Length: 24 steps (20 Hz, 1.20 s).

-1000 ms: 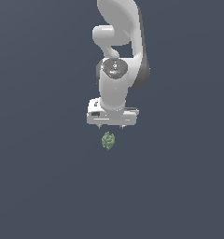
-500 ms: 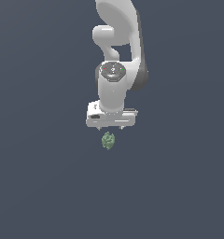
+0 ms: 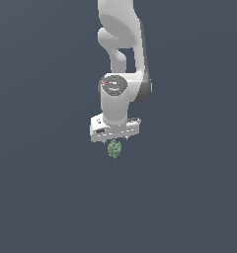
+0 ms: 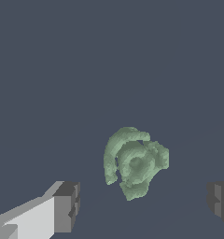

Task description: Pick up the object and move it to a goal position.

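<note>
**Pincer lowers over the green lump, fingers wide**

Exterior view first: the white arm hangs straight down and its pincer (image 3: 115, 140) sits right on top of the object (image 3: 114, 149), the mottled green lump peeking out just below the hand. Compared with a second ago, the wrist has sunk a touch and the gap between hand and lump has closed, while the lump itself hasn't budged. My read: the approach is nearly done and the grasp comes next; nothing is lifted yet. How far the fingers are apart can't be read from this angle.

Over to the wrist view: there it is, the object (image 4: 135, 162), lying between the two dark fingertips (image 4: 67, 206), a bit nearer one than the other. The pincer (image 4: 144, 201) is spread wide, both pads well clear of the lump, touching nothing, holding nothing.
</note>
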Each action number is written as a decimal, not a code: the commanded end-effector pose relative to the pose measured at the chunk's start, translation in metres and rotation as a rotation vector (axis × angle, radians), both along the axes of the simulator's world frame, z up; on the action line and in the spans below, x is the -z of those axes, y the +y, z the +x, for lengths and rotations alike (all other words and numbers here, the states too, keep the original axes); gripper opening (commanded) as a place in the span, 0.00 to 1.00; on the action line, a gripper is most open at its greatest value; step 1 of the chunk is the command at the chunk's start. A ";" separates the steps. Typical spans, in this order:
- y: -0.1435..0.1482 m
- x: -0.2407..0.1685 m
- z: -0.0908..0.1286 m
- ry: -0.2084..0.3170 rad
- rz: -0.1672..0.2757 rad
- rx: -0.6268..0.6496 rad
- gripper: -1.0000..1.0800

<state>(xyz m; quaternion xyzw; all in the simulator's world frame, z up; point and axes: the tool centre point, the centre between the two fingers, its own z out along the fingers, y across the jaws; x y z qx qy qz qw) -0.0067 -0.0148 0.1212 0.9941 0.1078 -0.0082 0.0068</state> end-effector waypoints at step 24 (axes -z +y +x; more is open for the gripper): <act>-0.005 0.058 0.000 -0.014 0.016 -0.108 0.96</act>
